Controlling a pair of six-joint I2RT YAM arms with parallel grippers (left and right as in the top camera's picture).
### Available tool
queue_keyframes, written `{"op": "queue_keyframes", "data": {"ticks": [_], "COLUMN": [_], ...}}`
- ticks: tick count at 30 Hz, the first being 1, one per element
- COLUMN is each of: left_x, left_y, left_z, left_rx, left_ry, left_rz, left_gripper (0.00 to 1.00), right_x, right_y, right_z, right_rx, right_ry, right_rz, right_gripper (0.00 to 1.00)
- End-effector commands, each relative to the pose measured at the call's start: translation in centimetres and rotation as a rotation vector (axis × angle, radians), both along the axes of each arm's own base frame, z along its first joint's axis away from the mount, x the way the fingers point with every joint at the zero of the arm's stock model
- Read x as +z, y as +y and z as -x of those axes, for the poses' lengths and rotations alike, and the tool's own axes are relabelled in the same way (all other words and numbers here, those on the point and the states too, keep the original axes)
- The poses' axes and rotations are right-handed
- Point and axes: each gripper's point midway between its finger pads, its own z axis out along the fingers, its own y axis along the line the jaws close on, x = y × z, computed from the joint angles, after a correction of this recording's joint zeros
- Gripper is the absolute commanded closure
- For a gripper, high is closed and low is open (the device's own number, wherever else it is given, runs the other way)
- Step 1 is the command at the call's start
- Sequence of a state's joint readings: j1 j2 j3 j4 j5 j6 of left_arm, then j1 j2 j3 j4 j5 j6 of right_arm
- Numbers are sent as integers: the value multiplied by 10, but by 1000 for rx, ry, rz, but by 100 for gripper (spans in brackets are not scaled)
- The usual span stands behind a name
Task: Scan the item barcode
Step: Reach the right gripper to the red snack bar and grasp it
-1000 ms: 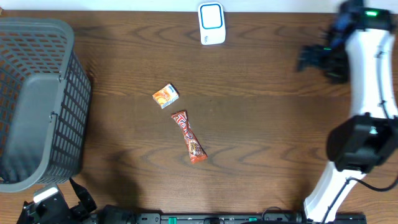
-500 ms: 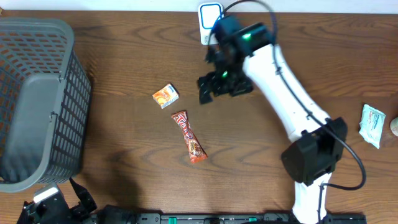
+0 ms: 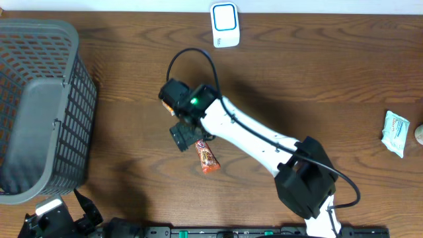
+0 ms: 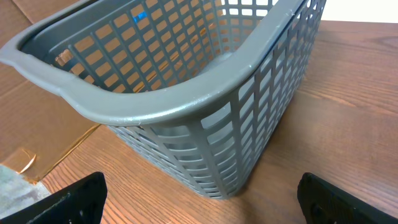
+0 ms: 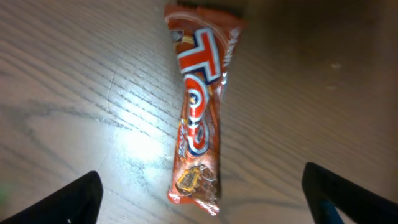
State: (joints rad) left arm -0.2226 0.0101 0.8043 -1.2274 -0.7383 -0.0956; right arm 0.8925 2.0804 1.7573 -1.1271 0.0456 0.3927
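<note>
The right gripper [image 5: 200,177] hangs directly above the candy bar [image 5: 199,118] with its fingers [image 5: 68,202] spread wide, one on each side of the wrapper's narrow width, and nothing is clamped. The candy bar lies flat on the table [image 3: 317,79] near its middle, printed face up, well apart from the white scanner [image 3: 225,25] at the far edge. No barcode shows on the upper face, so it is probably underneath. If so, a grasp that carries the bar over without turning it would present the wrong side and give no read. The wrapper is thin and lies close to the wood. A descent that stops too high may close on air or pinch only loose film, while one that goes too low may drive the fingertips into the table. A hard squeeze may crease the wrapper across the code. A grip near one end may let the bar droop or swing. The left gripper [image 4: 200,180] sits beside the basket [image 4: 161,106], fingers apart and empty.
</note>
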Motion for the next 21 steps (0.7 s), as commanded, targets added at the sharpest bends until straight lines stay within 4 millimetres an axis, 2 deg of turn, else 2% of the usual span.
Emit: {"op": "queue_keyframes", "data": {"ticks": [1,2,5,7,10,13,15,19,21], "left_x": [1,1,1,1,1,1,1,1,1], "left_y": [1,1,1,1,1,1,1,1,1], "left_z": [2,2,2,2,2,2,2,2,2], "left_rx": [4,4,4,4,4,4,4,4,4], "left_ry": [-1,-1,-1,-1,-1,-1,-1,-1,-1], "left_rz": [-11,-11,-11,-11,-11,-11,-11,-11,-11], "left_gripper": [2,2,2,2,2,2,2,2,2], "right_x": [-16,-19,-27,-27,-23,-28,-36,-55,-61], "right_y": [-9,-11,-20,-22,-19,-9,-5,-8,-10], "right_z": [5,6,7,5,-3,-3,-4,-4,-3], "right_rx": [-56,-64,-71,-56,-30,-7,1,4,7], "right_ry": [-15,-20,-75,-127,-245,-268,-263,-240,-233], "right_rz": [44,57,122,159,207,196,194,230,244], "right_gripper": [12,19,25,25,13,13,14,25,28]}}
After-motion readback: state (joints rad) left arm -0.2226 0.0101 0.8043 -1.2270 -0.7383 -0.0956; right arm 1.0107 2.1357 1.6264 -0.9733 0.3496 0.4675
